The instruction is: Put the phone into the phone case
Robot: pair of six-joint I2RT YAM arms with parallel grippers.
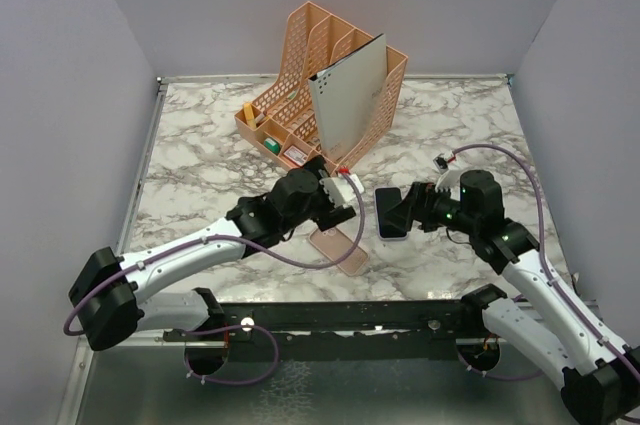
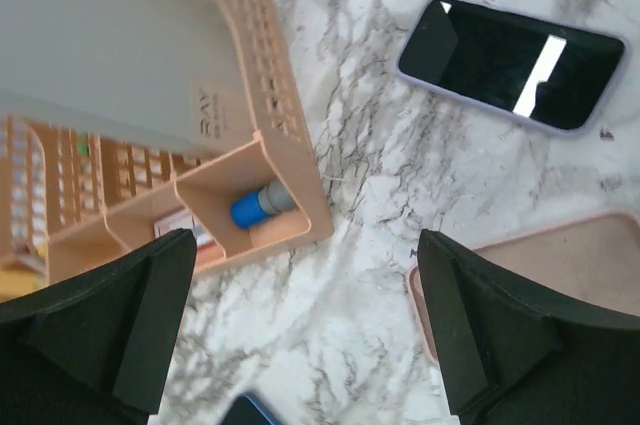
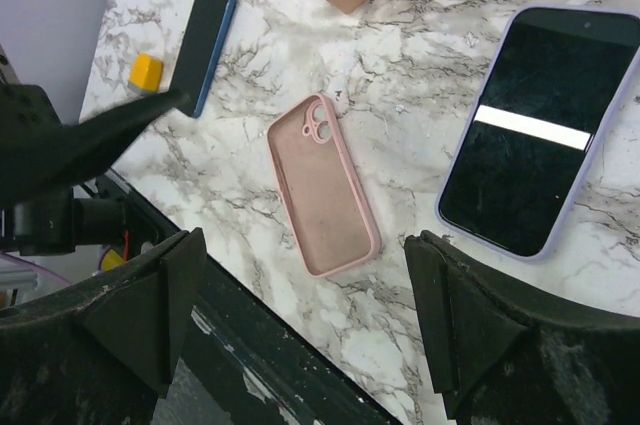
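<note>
Both arms hung over the marble tabletop [image 1: 200, 145] with the job not yet begun. The phone [image 1: 390, 213], dark screen up and lavender at its rim, lay flat on the stone. The pink phone case [image 3: 322, 185] lay just beside it, apart from it and nearer the front edge, with its hollow side up and nothing in it.

The left fingers [image 2: 110, 325] were spread wide with nothing between them, poised above the corner of a peach desk organizer [image 1: 300, 75]. The phone showed beyond them and a corner of the case lay below. The right fingers [image 3: 130, 295] were likewise parted and bare, looking down on the case, with the phone off to one side.

Neither arm touched the phone or the case. Judged from this layout, every step was left to do:
- picking up the phone;
- lining it up over the open shell;
- pressing it home, probably while the other arm steadied the case.

A dark slab with a blue edge [image 3: 205, 40] and a small yellow block [image 3: 146, 72] also lay on the tabletop, and a blue-capped item [image 2: 255, 207] sat in one organizer compartment.
</note>
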